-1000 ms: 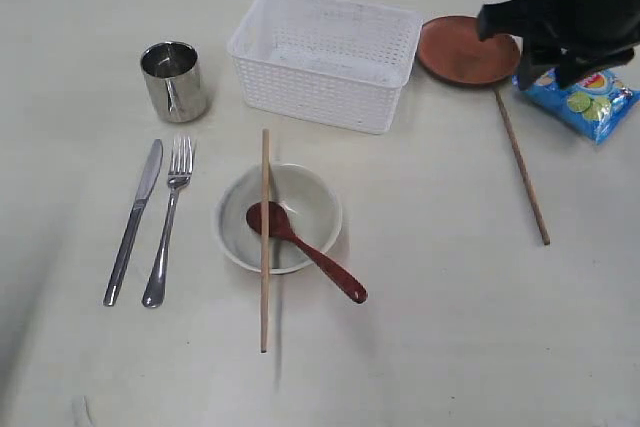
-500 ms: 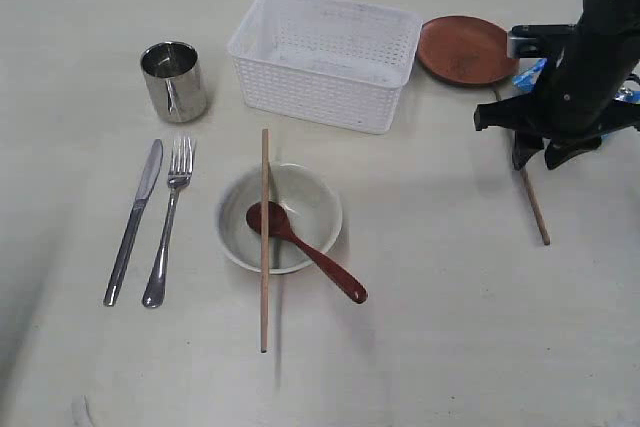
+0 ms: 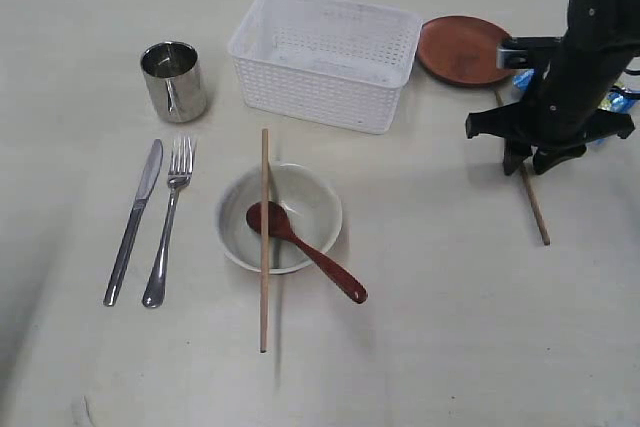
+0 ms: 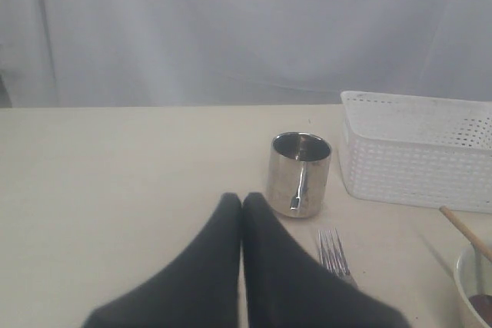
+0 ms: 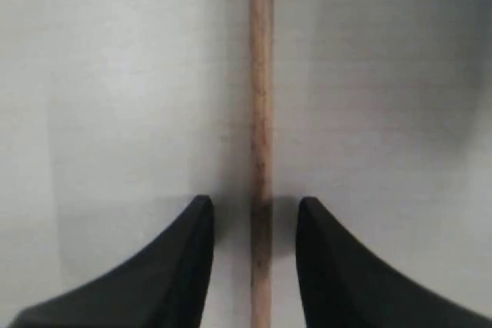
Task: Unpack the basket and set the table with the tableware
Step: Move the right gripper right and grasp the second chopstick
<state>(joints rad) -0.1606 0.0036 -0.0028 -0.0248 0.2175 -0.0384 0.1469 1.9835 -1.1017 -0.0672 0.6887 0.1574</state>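
The white basket [image 3: 320, 57] [image 4: 419, 151] stands at the back of the table [image 3: 450, 347], and nothing shows inside it. The steel cup [image 3: 175, 80] [image 4: 300, 173], knife [image 3: 133, 222] and fork [image 3: 168, 222] [image 4: 334, 255] lie to the left. One chopstick [image 3: 264, 237] rests across the cream bowl [image 3: 280, 217], which holds the wooden spoon [image 3: 305, 250]. The brown plate [image 3: 462, 49] sits right of the basket. My right gripper [image 3: 530, 162] [image 5: 256, 205] is open, low over the second chopstick [image 3: 537, 209] [image 5: 260, 113], which runs between its fingers untouched. My left gripper [image 4: 242, 199] is shut and empty, well short of the cup.
The blue chips bag [image 3: 618, 99] lies at the right edge, mostly hidden behind my right arm. A grey wall runs along the table's far edge. The left arm does not show in the exterior view.
My right arm has swung down from above the plate and chips bag and now straddles the loose chopstick. The tableware has not moved.
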